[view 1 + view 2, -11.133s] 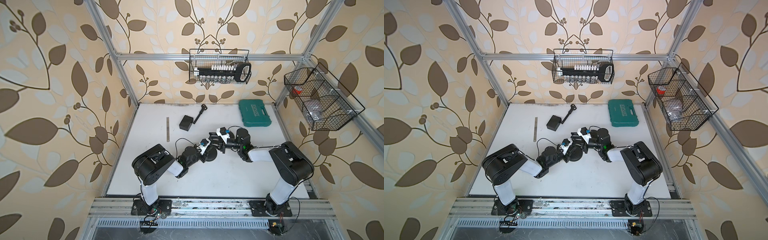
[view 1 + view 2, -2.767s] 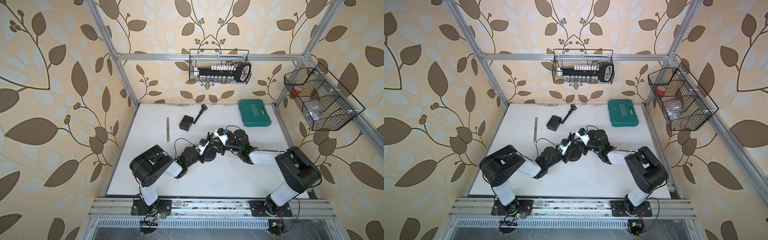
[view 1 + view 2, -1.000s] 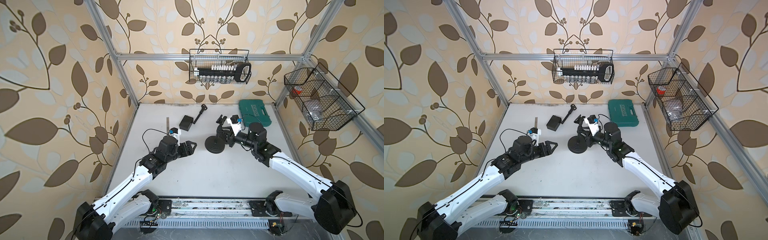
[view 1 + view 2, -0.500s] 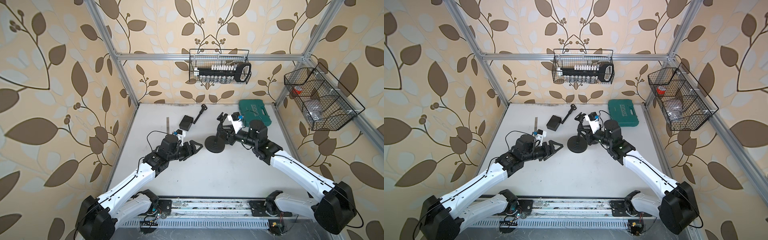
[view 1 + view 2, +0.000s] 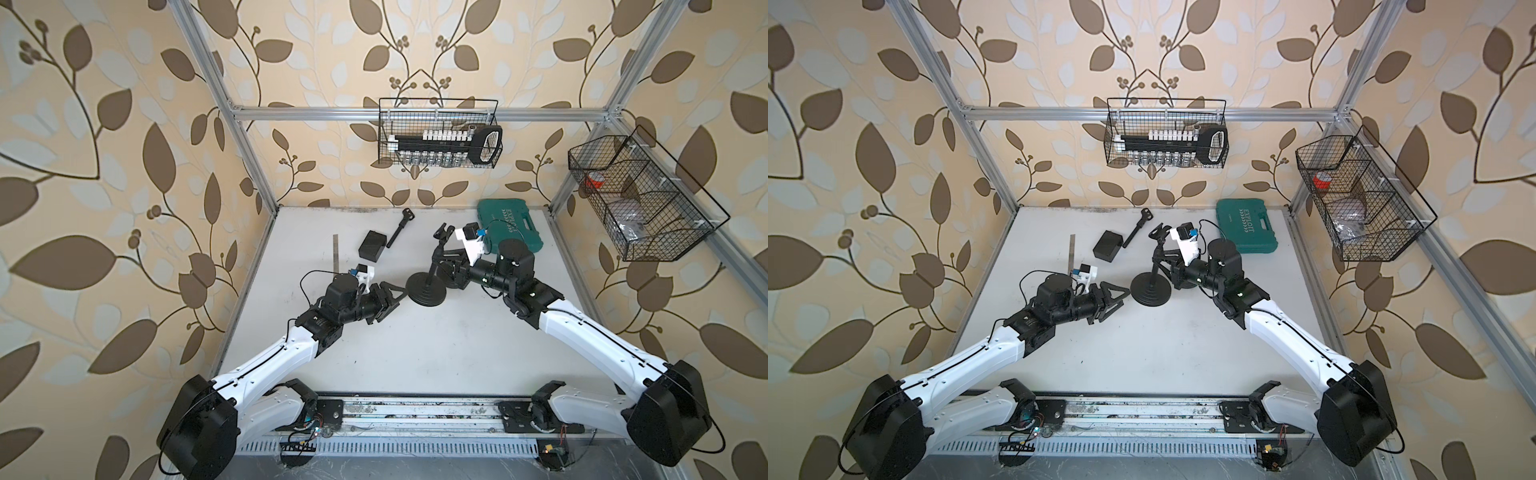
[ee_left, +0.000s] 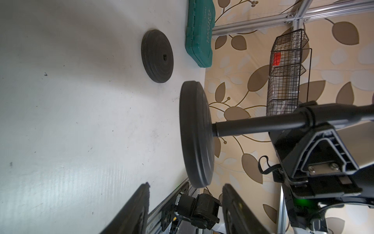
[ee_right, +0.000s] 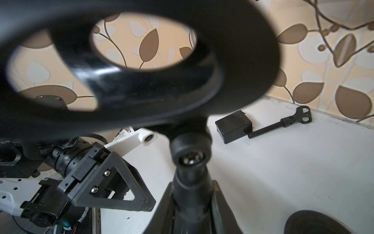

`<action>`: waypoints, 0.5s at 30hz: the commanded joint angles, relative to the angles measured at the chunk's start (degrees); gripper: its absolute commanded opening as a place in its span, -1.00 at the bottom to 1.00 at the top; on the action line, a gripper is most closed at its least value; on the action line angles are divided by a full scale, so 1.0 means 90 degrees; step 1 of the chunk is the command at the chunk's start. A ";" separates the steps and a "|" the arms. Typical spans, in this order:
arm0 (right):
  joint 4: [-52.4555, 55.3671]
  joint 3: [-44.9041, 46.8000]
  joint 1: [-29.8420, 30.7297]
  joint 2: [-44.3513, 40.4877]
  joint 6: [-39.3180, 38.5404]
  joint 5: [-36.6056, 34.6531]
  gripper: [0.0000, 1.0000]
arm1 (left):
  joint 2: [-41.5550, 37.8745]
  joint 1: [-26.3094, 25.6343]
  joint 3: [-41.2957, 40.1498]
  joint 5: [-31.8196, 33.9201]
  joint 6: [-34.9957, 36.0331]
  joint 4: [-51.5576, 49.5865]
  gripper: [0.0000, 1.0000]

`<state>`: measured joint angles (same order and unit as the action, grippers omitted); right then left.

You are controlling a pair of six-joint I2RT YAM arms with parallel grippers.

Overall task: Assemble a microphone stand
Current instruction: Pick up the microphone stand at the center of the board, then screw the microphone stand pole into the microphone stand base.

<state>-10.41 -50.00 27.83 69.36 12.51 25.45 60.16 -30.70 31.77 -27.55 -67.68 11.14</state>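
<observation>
Seemingly raised, base (image 6: 195, 137) just off left hand (image 6: 185, 188); right hand (image 7: 193, 204) grips pole (image 6: 253, 126).

Leaf-patterned beige walls (image 5: 104, 216) — aluminium frame (image 5: 311, 111) around a white tabletop (image 5: 436, 345)

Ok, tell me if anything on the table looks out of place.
One thing: a second black disc lies flat on the table near the green case, apart from the stand, which already has one fitted. Nothing spilled or broken.
</observation>
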 commanded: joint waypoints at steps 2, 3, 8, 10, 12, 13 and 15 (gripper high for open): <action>-0.0731 -0.0353 0.0017 0.0052 0.0317 0.0196 -0.95 | -0.0045 0.0016 -0.0124 -0.0054 -0.0293 0.0884 0.09; -0.0769 -0.0358 0.0038 0.0066 0.0345 0.0190 -0.95 | -0.0030 0.0015 -0.0148 -0.0044 -0.0332 0.0940 0.08; -0.0820 -0.0407 0.0121 0.0115 0.0367 0.0178 -0.95 | 0.0100 0.0021 -0.0192 -0.0102 -0.0481 0.1208 0.07; -0.0827 -0.0422 0.0154 0.0134 0.0367 0.0174 -0.95 | 0.0146 0.0013 -0.0196 -0.0130 -0.0540 0.1311 0.06; -0.0876 -0.0416 0.0196 0.0147 0.0377 0.0160 -0.95 | 0.0207 0.0017 -0.0205 -0.0161 -0.0609 0.1358 0.06; -0.0894 -0.0419 0.0199 0.0152 0.0385 0.0148 -0.95 | 0.0234 0.0013 -0.0213 -0.0178 -0.0642 0.1389 0.06; -0.0957 -0.0427 0.0222 0.0164 0.0405 0.0149 -0.95 | 0.0295 0.0015 -0.0211 -0.0228 -0.0711 0.1453 0.06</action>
<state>-13.54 -50.70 29.36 70.70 14.98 25.93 62.41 -30.70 30.52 -28.16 -72.69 20.32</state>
